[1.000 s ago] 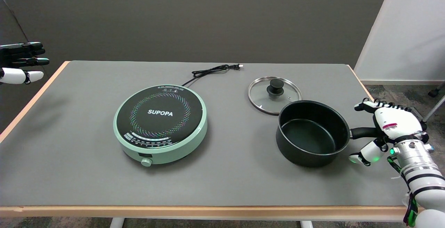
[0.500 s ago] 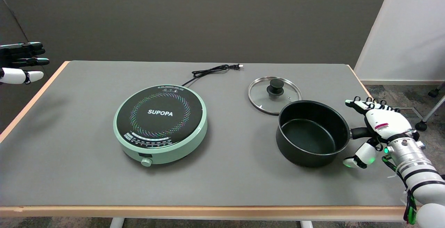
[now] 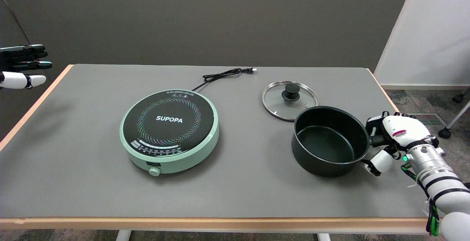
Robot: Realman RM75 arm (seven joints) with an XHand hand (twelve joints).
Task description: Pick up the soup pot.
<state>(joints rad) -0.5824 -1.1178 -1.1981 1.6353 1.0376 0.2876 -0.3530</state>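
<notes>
- Soup pot (image 3: pixel 329 140) sits on the grey table (image 3: pixel 238 189), well to the right of the green induction cooker (image 3: pixel 169 130), which serves as the landmark here; its rim is level and its base appears flat on the table.
- Its black handle (image 3: pixel 377 140) points away from the cooker, toward the right hand (image 3: pixel 394 138).
- Right hand's fingers curl over the top of the handle while the thumb (image 3: pixel 378 161) sits below it; whether the grip is fully closed I cannot tell, since the hand hides most of the handle.
- Risk, as I judge it: the hold is at the end of a long handle, so a lift could let the pot's far side droop toward the cooker, or let the handle roll in a loose grip.
- A second risk: the glass lid (image 3: pixel 290 99) lies just behind the pot, on the pot's cooker-ward rear side, touching or nearly touching it; a swing of the pot could knock it.
- Inside the pot only the dark bottom shows; it looks empty.
- Power cord (image 3: pixel 224 75) trails behind the cooker, unplugged, and lies well apart from the pot.
</notes>
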